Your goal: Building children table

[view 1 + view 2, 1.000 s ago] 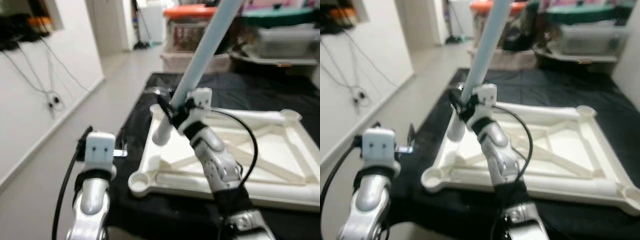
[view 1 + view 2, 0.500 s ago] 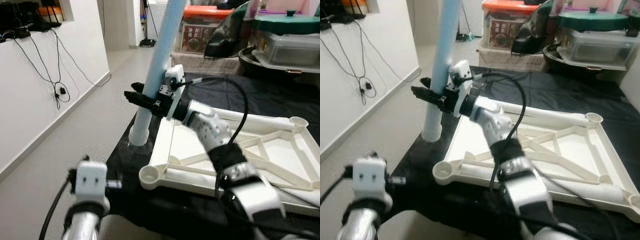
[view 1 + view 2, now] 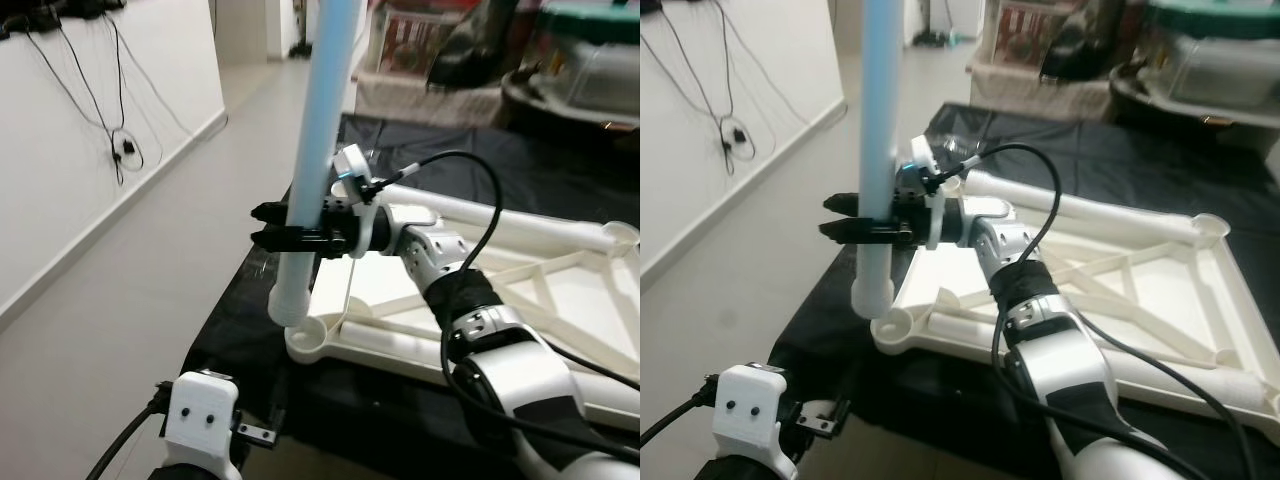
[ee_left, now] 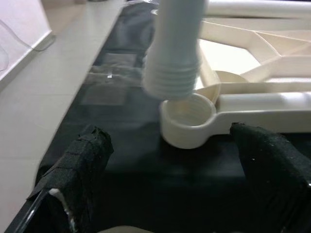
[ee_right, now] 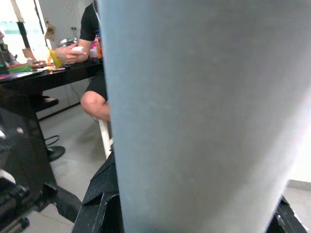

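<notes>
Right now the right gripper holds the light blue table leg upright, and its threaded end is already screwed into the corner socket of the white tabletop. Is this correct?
Not quite. The right gripper does hold the table leg upright, but the left wrist view shows its threaded end just above the corner socket of the tabletop, not screwed in.

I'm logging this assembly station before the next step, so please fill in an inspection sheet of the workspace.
Surface: black cloth covers the bench; the white tabletop lies on it, underside up.
Job's things: pale blue leg held about upright, its threaded end just above the corner socket, not yet in it.
Clutter: storage bins behind the bench.
Grippers: right pincer shut on the leg; left pincer open, low before the socket, holding nothing.
Cables: black cable loops along the right arm; wires hang on the wall.
Surroundings: pale floor; seated person at a dark table.
</notes>
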You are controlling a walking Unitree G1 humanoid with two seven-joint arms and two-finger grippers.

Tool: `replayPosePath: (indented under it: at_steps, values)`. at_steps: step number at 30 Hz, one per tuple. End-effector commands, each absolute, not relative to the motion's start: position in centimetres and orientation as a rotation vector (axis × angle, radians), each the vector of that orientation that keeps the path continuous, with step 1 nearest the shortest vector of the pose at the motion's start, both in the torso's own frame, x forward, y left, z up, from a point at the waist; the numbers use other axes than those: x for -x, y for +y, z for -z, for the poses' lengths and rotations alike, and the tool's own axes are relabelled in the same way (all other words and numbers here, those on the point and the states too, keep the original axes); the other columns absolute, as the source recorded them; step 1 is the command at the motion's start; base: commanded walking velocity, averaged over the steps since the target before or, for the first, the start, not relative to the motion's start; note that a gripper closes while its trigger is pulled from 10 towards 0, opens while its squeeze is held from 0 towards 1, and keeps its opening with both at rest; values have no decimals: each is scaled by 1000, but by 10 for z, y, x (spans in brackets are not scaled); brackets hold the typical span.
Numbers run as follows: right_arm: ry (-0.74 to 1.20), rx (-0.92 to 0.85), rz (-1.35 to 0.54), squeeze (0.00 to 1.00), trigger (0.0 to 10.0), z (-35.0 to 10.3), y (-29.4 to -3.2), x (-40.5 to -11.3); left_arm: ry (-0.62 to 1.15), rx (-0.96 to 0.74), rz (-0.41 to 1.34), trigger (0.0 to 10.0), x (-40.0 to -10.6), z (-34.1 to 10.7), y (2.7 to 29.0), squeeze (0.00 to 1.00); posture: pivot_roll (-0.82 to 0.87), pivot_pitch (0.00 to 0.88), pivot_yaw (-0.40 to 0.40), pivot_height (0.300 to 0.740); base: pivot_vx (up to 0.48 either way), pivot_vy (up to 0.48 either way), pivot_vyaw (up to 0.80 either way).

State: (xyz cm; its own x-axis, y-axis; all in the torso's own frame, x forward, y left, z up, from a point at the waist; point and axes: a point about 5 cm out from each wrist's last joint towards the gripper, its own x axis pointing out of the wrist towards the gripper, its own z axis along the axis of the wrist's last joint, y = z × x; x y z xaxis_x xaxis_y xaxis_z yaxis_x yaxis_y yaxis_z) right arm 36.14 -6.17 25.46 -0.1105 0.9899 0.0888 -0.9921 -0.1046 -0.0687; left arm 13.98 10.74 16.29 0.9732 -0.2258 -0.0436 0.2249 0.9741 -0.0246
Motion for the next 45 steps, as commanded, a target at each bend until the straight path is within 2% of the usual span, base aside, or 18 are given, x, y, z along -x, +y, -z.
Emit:
replayPosePath:
  at_steps: [1, 13, 40, 45]
  values:
    - [-156, 12, -1705, 0, 10000, -263, -61, -362, 71, 8, 242, 10000, -134, -161, 106, 0, 180, 229, -14, 740, 0, 0, 0]
    - [-161, 27, -1790, 0, 10000, -267, -70, -359, 111, 8, 264, 10000, -125, -161, 103, 0, 186, 249, -6, 740, 0, 0, 0]
    - [-110, 66, -1896, 0, 10000, -252, -67, -343, 117, -35, 284, 10000, -129, -152, 105, 0, 176, 189, -3, 740, 0, 0, 0]
    - [-42, 203, -1875, 0, 10000, -235, -62, -346, 115, -42, 286, 10000, -129, -150, 104, 0, 176, 177, -4, 740, 0, 0, 0]
